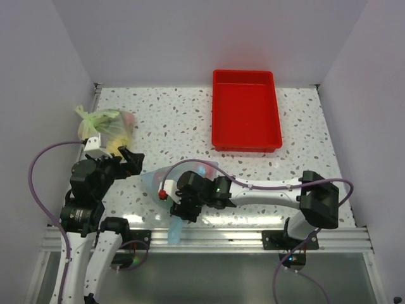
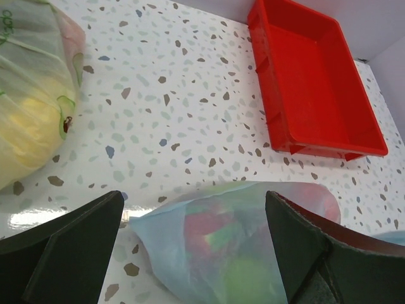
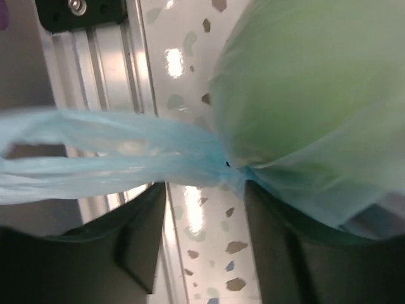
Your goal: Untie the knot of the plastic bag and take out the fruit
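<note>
1. Right claw [image 3: 204, 197]: about half open. Its fingers [image 3: 139, 247] stand apart with speckled white counter [image 1: 164, 114] showing in the gap, and nothing is clamped.
2. The knot [image 3: 231, 170] of the thin translucent light blue plastic bag [image 1: 158, 178] sits right over that gap, at the fingertips. Cannot tell whether it touches the pads.
3. Two thin light blue handle loops [image 3: 95, 155] run from the knot across the claw's left-hand finger in the wrist view. They pass over the grooved aluminium rail [image 3: 107, 76] at the counter's near edge. In the top view they end on the rail.
4. Fruit is inside the bag. A round green fruit [image 3: 304, 82] presses against the film just beside the knot. Red and green shapes show through the film in the left wrist view, too blurred to name.
5. Left claw [image 2: 194, 202]: wide open, holding nothing. The bag's far end lies in line between its two fingers, near the tips, with no contact visible.
6. The bag lies on the counter near the front edge, between the two arms, with the right claw on its near side.
7. A yellow-green translucent bag [image 1: 104, 125] holding yellow fruit sits at the left rear, beside the left claw and apart from the blue bag.
8. A red rectangular plastic tray [image 1: 245, 142] sits at the far centre-right, well apart from both claws.
9. The right arm's forearm lies low across the near counter from its base to the bag.
</note>
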Tool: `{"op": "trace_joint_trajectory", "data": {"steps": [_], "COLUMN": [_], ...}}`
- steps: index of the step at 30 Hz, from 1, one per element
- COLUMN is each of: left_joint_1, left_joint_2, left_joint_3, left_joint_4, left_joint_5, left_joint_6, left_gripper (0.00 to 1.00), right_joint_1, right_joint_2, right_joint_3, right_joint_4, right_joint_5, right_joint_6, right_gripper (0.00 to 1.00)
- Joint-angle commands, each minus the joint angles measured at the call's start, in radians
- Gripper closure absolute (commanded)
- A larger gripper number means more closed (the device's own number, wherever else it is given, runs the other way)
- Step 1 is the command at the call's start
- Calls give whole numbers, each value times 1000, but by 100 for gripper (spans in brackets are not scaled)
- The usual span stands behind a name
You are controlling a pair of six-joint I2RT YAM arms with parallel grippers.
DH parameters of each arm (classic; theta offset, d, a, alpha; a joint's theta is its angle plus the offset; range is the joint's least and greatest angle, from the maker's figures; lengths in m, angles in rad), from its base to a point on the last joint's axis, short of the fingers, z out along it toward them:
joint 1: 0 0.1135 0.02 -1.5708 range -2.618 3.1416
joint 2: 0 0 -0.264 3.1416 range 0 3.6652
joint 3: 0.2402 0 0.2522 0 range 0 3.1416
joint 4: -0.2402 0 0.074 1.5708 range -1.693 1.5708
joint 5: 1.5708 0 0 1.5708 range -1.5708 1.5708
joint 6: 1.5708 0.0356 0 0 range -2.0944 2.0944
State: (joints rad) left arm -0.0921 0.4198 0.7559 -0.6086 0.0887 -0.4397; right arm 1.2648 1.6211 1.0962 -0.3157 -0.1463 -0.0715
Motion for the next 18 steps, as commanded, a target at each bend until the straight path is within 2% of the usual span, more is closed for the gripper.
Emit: {"op": "trace_joint_trajectory", "data": {"steps": [1, 6, 8, 11, 18], "left_joint_1": [-12, -17, -17, -20, -18], "left_joint_2": [13, 22, 27, 28, 51], "left_joint_3": [-21, -29, -23, -20, 2], "left_joint_4": [12, -5, -17, -26, -46], "left_joint_5": [112, 183, 201, 201, 197], "left_joint_6": [-34, -48, -51, -50, -47], "left_gripper": [0, 0, 0, 0, 0], "right_joint_1": [25, 25, 24, 22, -51], "right_joint_2": [-116, -234, -279, -259, 6], "right_joint_3": [-7, -1, 10, 62, 189], "right_joint_4": [35, -6, -9, -51, -83], "right_joint_5": [57, 117, 163, 231, 225], "right_joint_6": [10, 36, 39, 0, -37], "right_gripper": [38, 15, 12, 11, 17]}}
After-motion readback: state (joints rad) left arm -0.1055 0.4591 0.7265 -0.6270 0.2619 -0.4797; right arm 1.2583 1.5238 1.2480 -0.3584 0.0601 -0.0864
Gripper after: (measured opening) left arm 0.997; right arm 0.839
